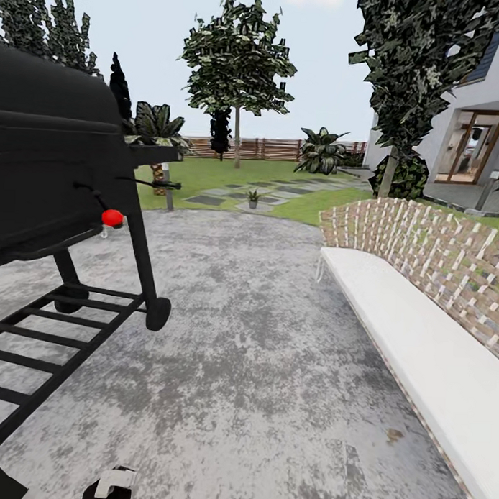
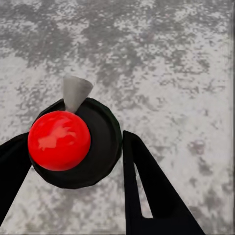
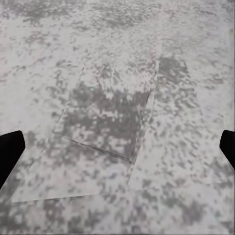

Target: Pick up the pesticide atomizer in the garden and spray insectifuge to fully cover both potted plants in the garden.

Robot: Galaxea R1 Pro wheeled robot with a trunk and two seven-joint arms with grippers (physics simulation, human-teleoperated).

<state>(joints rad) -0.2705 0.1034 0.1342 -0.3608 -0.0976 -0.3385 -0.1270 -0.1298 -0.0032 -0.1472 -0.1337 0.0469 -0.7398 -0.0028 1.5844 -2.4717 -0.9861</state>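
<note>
The pesticide atomizer [image 2: 105,147] shows in the left wrist view as a dark round body with a red ball top and a grey cone nozzle. My left gripper [image 2: 76,138] is shut on it, black fingers [image 2: 147,196] on either side, above the stone patio. A dark and pale part of my left arm peeks in at the head view's bottom edge. My right gripper [image 3: 120,147] is open, fingertips far apart over bare stone. One small potted plant [image 1: 253,197] stands far ahead among stepping stones on the garden lawn [image 1: 209,172].
A black barbecue grill [image 1: 58,164] with a red knob [image 1: 112,217] stands close on the left. A long white bench with a woven back [image 1: 413,313] runs along the right. Grey patio [image 1: 246,336] lies between them. Palms, trees, a slat fence [image 1: 271,148] and a house stand beyond.
</note>
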